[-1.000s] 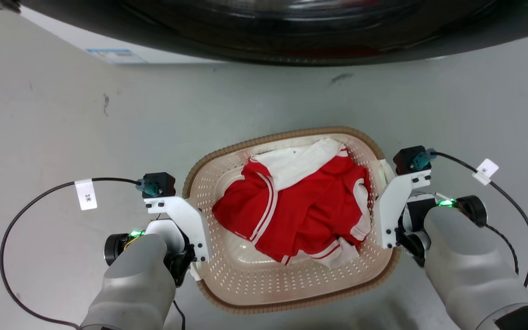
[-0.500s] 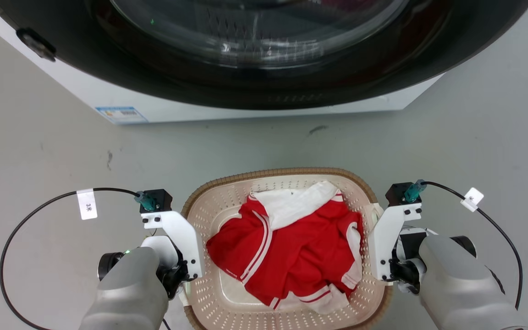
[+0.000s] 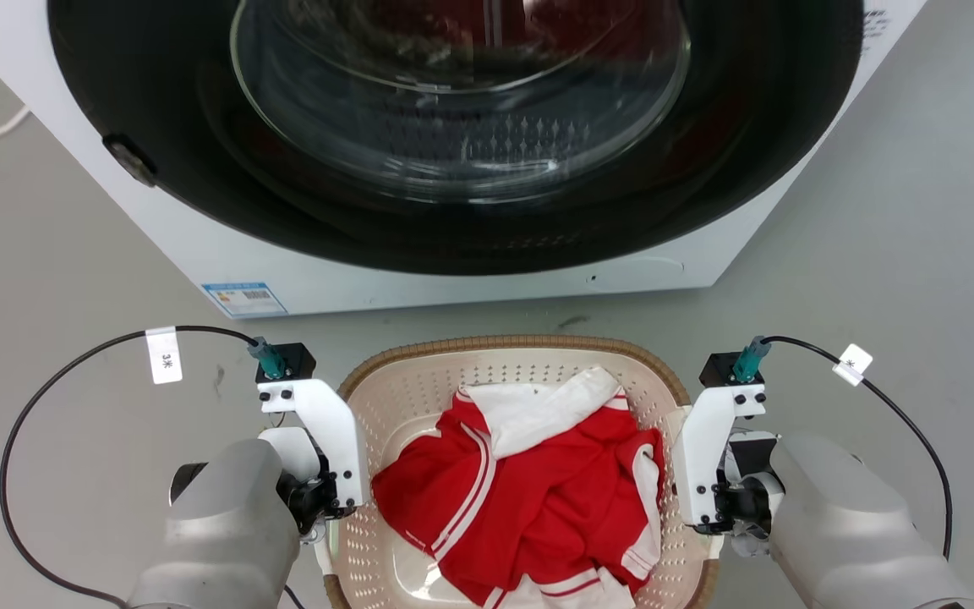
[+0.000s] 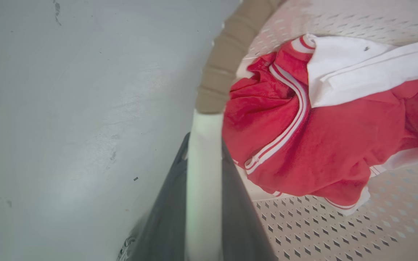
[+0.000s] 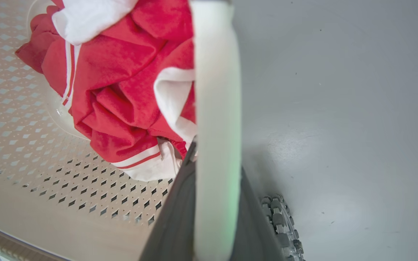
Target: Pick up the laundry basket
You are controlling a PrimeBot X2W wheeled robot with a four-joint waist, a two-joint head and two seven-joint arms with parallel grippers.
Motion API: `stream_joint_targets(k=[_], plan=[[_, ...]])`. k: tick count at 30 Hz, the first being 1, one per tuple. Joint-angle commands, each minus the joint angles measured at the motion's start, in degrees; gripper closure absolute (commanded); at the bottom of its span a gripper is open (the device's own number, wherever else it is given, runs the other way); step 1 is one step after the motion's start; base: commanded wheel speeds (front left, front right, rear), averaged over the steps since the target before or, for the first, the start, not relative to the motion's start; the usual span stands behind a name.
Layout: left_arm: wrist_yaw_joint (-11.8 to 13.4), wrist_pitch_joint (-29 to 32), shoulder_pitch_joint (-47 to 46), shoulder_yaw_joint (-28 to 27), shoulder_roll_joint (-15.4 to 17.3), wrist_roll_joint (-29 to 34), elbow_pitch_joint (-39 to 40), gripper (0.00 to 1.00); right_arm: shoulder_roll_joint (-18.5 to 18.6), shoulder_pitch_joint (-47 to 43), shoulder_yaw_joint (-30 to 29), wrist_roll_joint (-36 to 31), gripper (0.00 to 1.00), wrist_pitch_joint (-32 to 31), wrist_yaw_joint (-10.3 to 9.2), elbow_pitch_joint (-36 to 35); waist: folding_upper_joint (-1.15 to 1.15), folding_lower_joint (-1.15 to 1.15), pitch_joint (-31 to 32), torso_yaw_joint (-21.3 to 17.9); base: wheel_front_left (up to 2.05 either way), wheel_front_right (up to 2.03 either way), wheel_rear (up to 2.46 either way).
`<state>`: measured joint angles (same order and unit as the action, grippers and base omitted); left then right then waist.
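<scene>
While the laundry basket (image 3: 504,345) holds red-and-white clothing (image 3: 529,499), the left tool (image 4: 204,143) and right tool (image 5: 216,159) each clamp 1 white handle (image 4: 204,123)

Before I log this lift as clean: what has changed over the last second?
The head camera swung up, so more of the washing machine shows. The laundry basket turned from skewed to square as the right gripper drew level with the left gripper. Both stay clamped on its white handles; the red-and-white clothes lie inside as before.
</scene>
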<state>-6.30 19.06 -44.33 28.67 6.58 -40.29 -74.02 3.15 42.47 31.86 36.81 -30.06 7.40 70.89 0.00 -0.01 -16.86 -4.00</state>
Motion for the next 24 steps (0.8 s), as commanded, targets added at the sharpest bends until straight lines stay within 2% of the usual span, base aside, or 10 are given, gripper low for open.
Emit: stream_joint_targets(k=[1,10,24], plan=[[0.17,0.27,-1.09,-0.14,0.2,-0.58,0.29,1.0,0.06,0.1,0.42,0.24,1.0,-0.74,0.16,0.22,0.0,0.01,1.6,0.1,0.0,0.0,0.0],[0.59,5.85,-0.08,-0.02,0.02,-1.61,0.29,1.0,1.12,-0.28,2.33,3.52,1.0,-5.63,0.16,-1.33,0.0,0.01,6.91,0.54,0.0,0.0,0.0],[1.31,8.34,4.63,0.42,-0.22,-2.74,0.24,1.0,2.61,-3.08,4.9,7.06,1.0,-9.23,0.16,-1.2,0.0,0.01,14.64,0.9,0.0,0.0,0.0]])
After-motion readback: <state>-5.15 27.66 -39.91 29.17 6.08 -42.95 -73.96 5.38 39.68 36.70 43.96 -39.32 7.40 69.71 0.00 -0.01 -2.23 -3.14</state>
